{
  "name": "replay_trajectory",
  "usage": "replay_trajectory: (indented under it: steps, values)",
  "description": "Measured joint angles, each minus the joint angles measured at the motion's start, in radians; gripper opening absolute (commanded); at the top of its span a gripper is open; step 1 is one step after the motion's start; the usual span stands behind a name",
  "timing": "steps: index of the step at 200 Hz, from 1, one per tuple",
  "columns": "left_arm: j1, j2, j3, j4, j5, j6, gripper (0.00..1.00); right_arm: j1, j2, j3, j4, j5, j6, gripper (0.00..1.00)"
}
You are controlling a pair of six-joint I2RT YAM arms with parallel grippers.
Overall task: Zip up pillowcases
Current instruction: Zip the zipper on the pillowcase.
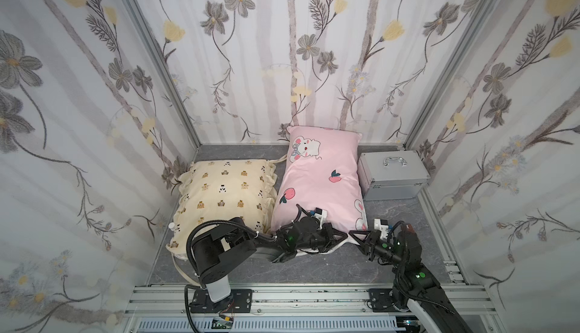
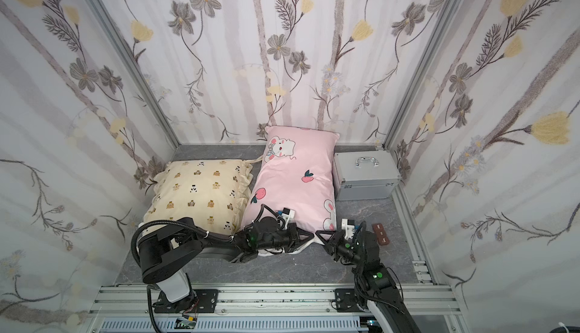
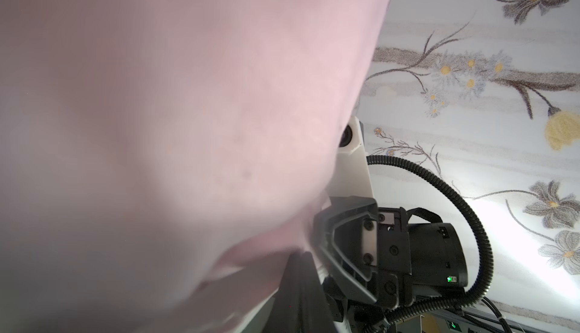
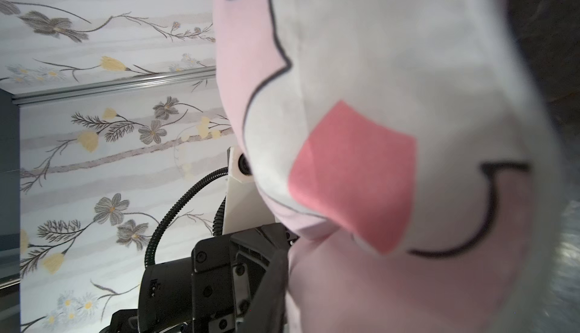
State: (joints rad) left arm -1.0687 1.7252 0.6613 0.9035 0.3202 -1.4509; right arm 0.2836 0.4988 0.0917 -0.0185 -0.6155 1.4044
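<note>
Top view, plump pink pillowcase [image 1: 317, 184], smooth fabric

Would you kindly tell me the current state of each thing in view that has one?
pink pillowcase: stuffed, lying flat; zipper hidden behind the grippers.
cream pillowcase: stuffed, lying flat, no gripper on it; zipper not visible.
silver case: lid closed.
left gripper: jaws shut at the pink pillowcase's near edge.
right gripper: at the same edge; jaws unclear.
</note>
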Motion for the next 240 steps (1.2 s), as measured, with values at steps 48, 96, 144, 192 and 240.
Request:
replay_trajectory:
  steps: [48,96,144,192,240]
  values:
    - [0.035,-0.06,0.051,-0.1,-0.008,0.011,0.0,-0.011,-0.019,0.156,-0.286,0.143,-0.238,0.68]
    - [0.043,-0.061,0.121,-0.2,0.003,0.022,0.0,0.159,-0.043,0.136,-0.387,0.213,-0.315,0.53]
    - [0.043,-0.056,0.172,-0.251,0.006,0.029,0.0,0.404,0.051,0.015,-0.103,0.24,-0.203,0.55]
    - [0.024,-0.042,0.217,-0.265,0.005,0.01,0.0,0.431,0.098,-0.086,0.262,0.285,-0.084,0.68]
    - [0.012,-0.023,0.27,-0.271,0.0,-0.012,0.0,0.433,0.158,-0.087,0.423,0.371,-0.036,0.75]
